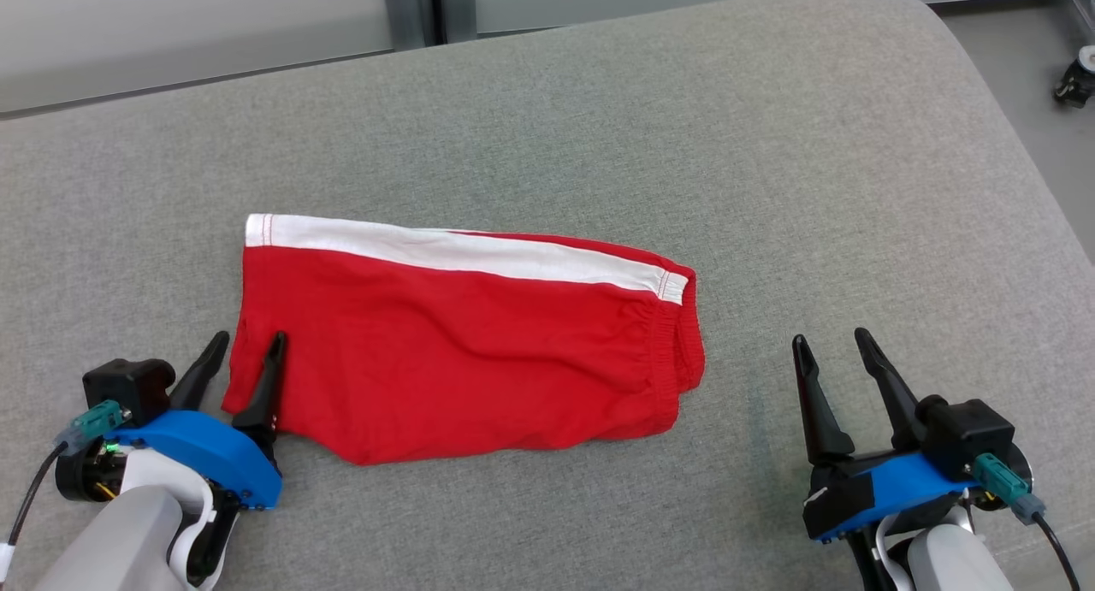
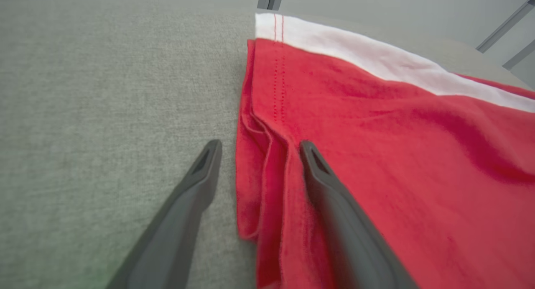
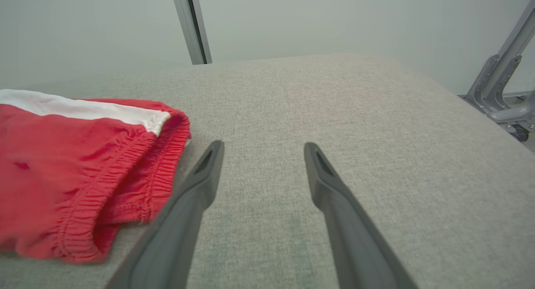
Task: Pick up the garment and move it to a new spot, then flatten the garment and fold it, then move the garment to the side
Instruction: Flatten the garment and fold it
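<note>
The garment (image 1: 462, 351) is a pair of red shorts with a white side stripe, lying folded and fairly flat on the grey padded table (image 1: 599, 121). Its elastic waistband points right. My left gripper (image 1: 250, 341) is open at the garment's left hem; one finger rests over the red cloth (image 2: 376, 155), the other over bare table. In the left wrist view the hem's layered edge lies between the left gripper's (image 2: 259, 149) fingers. My right gripper (image 1: 830, 339) is open over bare table, clear to the right of the waistband (image 3: 138, 176). The right gripper (image 3: 263, 149) has nothing between its fingers.
The table's rounded right edge (image 1: 1018, 163) drops to a grey floor, where a dark caster (image 1: 1076, 78) stands. A metal frame leg (image 3: 501, 84) stands off the table's far right corner. Pale wall panels (image 1: 197, 26) run behind the table.
</note>
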You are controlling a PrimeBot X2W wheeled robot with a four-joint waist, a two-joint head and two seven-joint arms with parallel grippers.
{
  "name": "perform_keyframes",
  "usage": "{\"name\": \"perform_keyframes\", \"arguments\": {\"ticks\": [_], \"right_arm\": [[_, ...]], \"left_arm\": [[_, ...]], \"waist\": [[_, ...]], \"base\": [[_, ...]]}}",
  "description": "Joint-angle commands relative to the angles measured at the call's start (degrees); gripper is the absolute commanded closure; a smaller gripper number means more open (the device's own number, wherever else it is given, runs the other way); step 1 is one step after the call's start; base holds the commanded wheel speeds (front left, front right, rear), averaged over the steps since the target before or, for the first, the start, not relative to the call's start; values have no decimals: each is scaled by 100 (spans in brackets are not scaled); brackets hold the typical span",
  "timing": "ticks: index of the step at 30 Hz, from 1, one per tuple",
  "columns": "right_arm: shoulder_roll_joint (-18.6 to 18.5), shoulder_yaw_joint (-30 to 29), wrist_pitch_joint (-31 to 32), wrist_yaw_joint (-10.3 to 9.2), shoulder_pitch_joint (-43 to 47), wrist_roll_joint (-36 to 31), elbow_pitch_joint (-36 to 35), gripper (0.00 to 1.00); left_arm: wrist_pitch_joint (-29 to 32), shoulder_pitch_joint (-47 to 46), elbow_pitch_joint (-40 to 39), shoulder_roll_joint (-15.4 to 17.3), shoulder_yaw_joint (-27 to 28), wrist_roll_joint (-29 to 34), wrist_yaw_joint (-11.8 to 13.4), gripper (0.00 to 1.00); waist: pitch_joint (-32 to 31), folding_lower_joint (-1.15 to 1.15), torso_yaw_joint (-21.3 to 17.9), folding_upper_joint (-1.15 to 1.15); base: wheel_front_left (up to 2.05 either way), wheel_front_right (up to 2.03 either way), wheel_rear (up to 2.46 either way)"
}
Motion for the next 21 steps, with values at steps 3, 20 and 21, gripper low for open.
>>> {"name": "perform_keyframes", "arguments": {"ticks": [3,20,21], "right_arm": [[-25,-30,-2,0,135,21,-37,0],[-25,-214,-2,0,300,-78,279,0],[-25,-208,-3,0,323,-77,315,0]], "left_arm": [[173,-52,224,-63,-515,-269,7,0],[3,194,548,-540,-847,-1169,7,100],[4,290,557,-606,-724,-1167,8,100]], "waist": [[-11,0,-36,1],[-855,0,519,1],[-921,0,575,1]], "base": [[0,0,0],[0,0,0],[0,0,0]]}}
